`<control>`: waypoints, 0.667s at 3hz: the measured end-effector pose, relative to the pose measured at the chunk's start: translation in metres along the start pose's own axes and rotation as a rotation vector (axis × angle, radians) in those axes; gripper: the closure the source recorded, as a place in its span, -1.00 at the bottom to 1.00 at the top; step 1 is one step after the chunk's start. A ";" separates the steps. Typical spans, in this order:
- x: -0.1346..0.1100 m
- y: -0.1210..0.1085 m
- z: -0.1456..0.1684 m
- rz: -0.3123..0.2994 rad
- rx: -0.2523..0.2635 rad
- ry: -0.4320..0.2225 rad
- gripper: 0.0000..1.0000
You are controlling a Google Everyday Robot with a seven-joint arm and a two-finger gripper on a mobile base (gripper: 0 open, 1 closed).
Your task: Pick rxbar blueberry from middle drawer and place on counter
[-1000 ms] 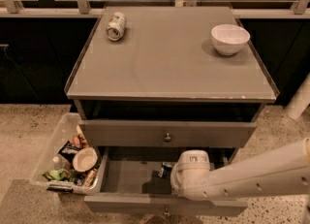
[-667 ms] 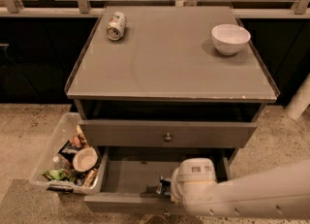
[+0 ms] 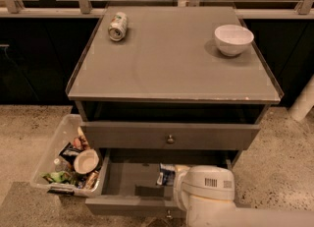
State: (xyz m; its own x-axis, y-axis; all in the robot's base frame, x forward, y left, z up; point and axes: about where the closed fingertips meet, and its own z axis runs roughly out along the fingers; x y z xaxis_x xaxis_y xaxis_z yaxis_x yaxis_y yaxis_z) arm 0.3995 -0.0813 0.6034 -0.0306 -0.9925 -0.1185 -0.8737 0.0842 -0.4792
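Note:
The middle drawer (image 3: pixel 128 178) is pulled open below the closed upper drawer front (image 3: pixel 170 135). The rxbar blueberry (image 3: pixel 166 174), dark blue with pale print, stands on edge over the drawer floor, right at the end of my arm. My gripper (image 3: pixel 172 176) is raised above the drawer, holding the bar, mostly hidden behind my white wrist (image 3: pixel 206 187). The counter (image 3: pixel 171 59) is the grey cabinet top above, with a low clear rim.
A green-white can (image 3: pixel 117 26) lies at the counter's back left. A white bowl (image 3: pixel 233 39) stands at its back right. A clear plastic bin (image 3: pixel 66 159) of snacks with a small bowl sits on the floor left of the drawer.
My wrist has shifted right and lower in the view. The bar now shows on edge at the gripper's end, where only a dark shape was seen before.

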 end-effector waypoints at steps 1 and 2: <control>-0.002 -0.012 -0.024 -0.026 0.039 0.010 1.00; -0.002 -0.012 -0.024 -0.026 0.039 0.010 1.00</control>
State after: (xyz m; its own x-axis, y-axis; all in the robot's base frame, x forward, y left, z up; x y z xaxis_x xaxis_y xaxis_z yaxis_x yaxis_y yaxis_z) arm 0.3987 -0.0823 0.6300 -0.0136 -0.9952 -0.0967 -0.8545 0.0617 -0.5157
